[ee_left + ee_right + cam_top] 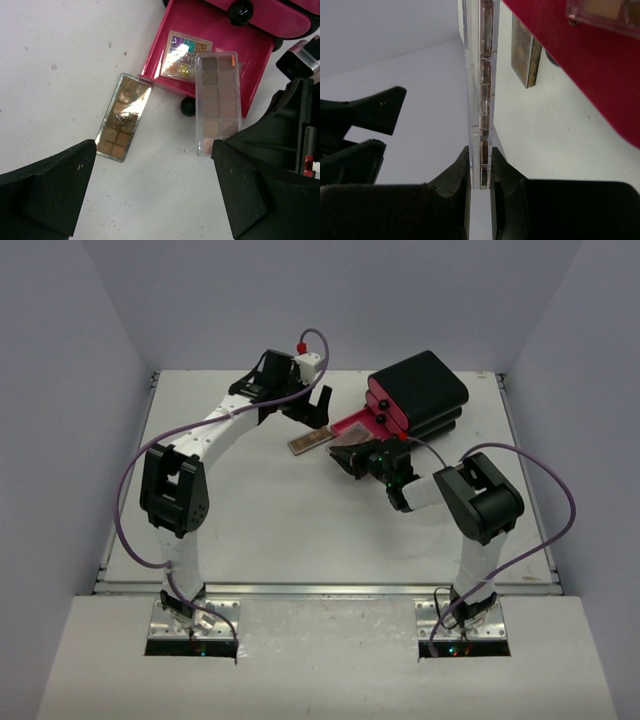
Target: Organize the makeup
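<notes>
A brown eyeshadow palette (122, 117) with a mirrored rim lies flat on the white table just left of the open pink drawer (257, 55). My left gripper (155, 192) hangs open above the bare table, close to that palette, with nothing between its fingers. My right gripper (481, 160) is shut on the near end of a clear tan-pink palette (481, 75), seen edge-on. In the left wrist view that clear palette (218, 97) reaches over the drawer's front edge. A small multicoloured palette (185, 55) lies inside the drawer.
The big black box (420, 390) with pink drawers stands at the back right, its lowest drawer (352, 425) pulled out toward the middle. The two grippers are close together in front of it. Grey walls enclose the table on three sides.
</notes>
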